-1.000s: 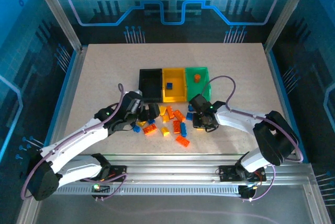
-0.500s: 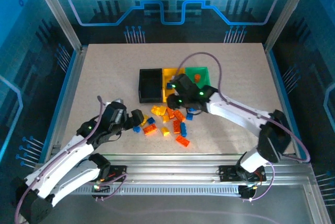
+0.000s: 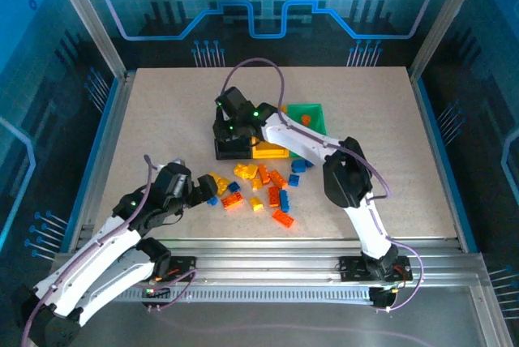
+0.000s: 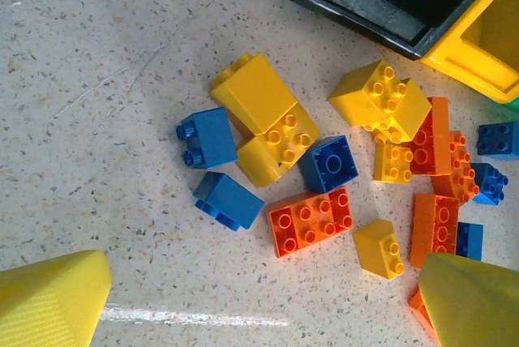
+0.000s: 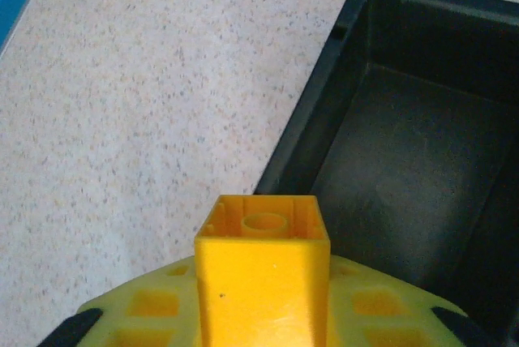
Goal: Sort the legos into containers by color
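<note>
My right gripper (image 3: 231, 132) hangs over the left edge of the black container (image 3: 232, 153), shut on a yellow lego (image 5: 262, 278). In the right wrist view the black container's rim (image 5: 308, 128) runs just beyond that brick, and its floor is bare. The yellow container (image 3: 272, 152) and the green container (image 3: 313, 109) follow to the right; an orange lego (image 3: 305, 120) lies in the green one. The loose legos (image 3: 259, 185) lie in a pile in front of the containers. My left gripper (image 3: 200, 193) stands open at the pile's left side, beside the blue and yellow legos there (image 4: 227, 199).
The right arm (image 3: 300, 140) reaches across the yellow container and hides most of it. Bare tabletop (image 3: 162, 112) lies left of the black container. In the left wrist view the corners of the black container (image 4: 365, 14) and the yellow container (image 4: 478, 55) show at the top right.
My right gripper has swung from the pile's right side up and left across the yellow container to the black one. The left gripper has drawn back down and left from the pile.
</note>
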Controlling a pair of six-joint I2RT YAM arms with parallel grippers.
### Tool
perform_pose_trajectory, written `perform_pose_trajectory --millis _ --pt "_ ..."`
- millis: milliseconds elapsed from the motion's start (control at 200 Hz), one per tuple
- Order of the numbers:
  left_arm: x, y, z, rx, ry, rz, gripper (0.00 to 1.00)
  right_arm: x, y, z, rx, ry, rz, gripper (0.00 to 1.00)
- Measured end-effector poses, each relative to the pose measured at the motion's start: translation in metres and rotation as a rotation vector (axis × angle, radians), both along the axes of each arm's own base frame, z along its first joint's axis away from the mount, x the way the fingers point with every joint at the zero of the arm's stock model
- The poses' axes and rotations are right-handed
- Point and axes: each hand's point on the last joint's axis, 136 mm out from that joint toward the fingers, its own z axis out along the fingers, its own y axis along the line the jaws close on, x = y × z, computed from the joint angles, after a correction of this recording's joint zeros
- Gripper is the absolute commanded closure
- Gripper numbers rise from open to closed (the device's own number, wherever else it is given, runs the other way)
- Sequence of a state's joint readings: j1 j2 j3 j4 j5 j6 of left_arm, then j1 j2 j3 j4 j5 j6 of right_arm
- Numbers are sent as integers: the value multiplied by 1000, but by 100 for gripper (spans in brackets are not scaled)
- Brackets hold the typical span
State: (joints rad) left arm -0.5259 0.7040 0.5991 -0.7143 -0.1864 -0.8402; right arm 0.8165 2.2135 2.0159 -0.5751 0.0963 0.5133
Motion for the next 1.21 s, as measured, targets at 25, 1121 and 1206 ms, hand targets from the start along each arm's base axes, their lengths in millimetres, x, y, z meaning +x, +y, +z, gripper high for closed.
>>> perform_pose_trajectory --millis 25,1121,1206 --pt "0 0 0 0 0 0 1 4 1 -1 -3 -2 1 52" --pt "13 -10 -4 -30 14 -7 1 -237 -190 -74 -247 243 50 26" --pt "15 -12 -4 -34 12 -7 1 -245 -194 -79 -264 247 68 26"
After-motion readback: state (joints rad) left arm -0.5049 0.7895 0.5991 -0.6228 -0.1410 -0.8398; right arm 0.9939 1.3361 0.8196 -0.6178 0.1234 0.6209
